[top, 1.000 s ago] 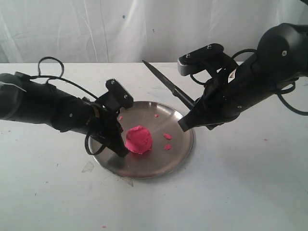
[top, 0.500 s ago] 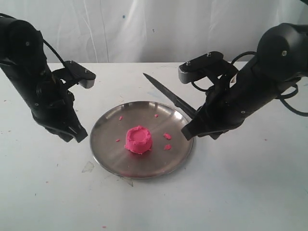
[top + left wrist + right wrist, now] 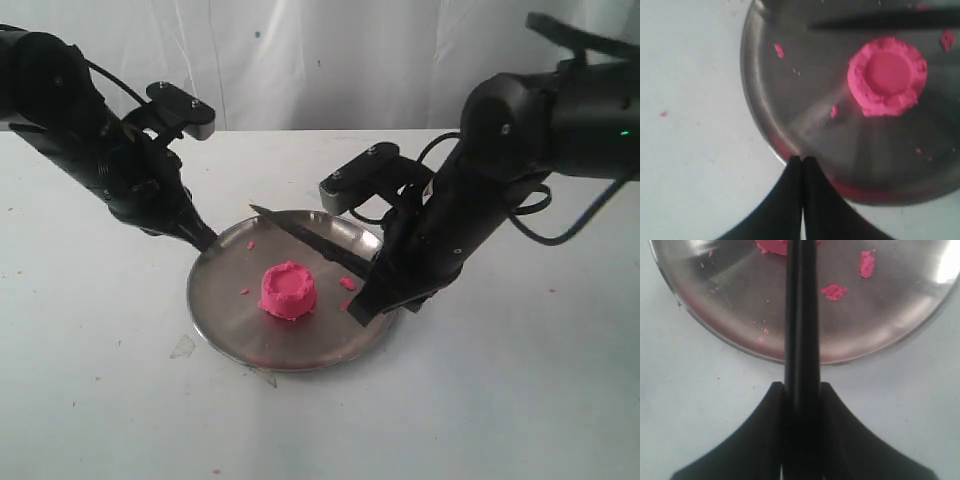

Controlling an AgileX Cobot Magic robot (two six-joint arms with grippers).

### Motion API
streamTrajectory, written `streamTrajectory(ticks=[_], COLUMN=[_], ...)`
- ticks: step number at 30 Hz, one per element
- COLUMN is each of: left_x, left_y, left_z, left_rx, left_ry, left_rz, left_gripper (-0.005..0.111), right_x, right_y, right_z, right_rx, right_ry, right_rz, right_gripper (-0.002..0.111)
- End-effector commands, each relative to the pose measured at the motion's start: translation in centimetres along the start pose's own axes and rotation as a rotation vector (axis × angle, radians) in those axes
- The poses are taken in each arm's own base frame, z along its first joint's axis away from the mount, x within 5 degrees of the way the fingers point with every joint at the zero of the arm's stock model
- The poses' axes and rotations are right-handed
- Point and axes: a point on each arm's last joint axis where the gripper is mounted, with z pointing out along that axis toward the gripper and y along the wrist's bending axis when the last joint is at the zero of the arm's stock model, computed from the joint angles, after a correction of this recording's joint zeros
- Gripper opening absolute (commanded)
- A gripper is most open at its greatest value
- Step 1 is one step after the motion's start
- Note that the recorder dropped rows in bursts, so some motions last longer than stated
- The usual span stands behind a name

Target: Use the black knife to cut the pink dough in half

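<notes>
Dough [image 3: 288, 290]: one whole round lump with a dented top, near the centre of the plate [image 3: 225, 318]. Uncut.
Right gripper [image 3: 801, 390]: jaws pinch the knife [image 3: 305, 235] at its handle end. Blade reaches over the plate just beside the dough, apart from it.
Left gripper [image 3: 801, 161]: jaws pressed together, empty, tips at the plate rim.
Crumbs [image 3: 834, 291]: pink, scattered on the plate.

White tabletop [image 3: 520, 400] under me, scuffed and speckled; wrinkled white sheet [image 3: 300, 60] hangs behind it. Light flat, even.
</notes>
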Motion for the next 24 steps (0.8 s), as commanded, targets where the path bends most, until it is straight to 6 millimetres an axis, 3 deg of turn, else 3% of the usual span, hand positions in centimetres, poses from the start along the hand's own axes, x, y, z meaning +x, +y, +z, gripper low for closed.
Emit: streamTrajectory(ticks=[1, 6, 13, 21, 24], left_x=[-1.3, -1.0, -1.8, -1.9, -1.5], left_y=[0.3, -0.6, -2.7, -2.6, -2.5], left_z=[-0.4, 3.0, 2.7, 3.0, 3.9], left_rx=[-0.044, 0.083, 0.314, 0.303, 0.289], left_ry=[-0.133, -0.105, -0.204, -0.208, -0.195], left_rz=[-0.007, 0.002, 0.087, 0.083, 0.102], left_gripper=[0.000, 0.000, 0.000, 0.000, 0.000], right_x=[-0.2, -0.3, -0.3, 0.1, 0.2], right_y=[-0.1, -0.1, 0.0, -0.3, -0.3], right_z=[2.5, 2.6, 2.7, 3.8, 4.2], right_rx=[-0.037, -0.041, -0.040, -0.030, -0.038], right_ry=[0.056, 0.040, 0.040, 0.089, 0.103], right_rz=[-0.004, 0.010, -0.034, -0.093, -0.103], right_gripper=[0.000, 0.000, 0.000, 0.000, 0.000])
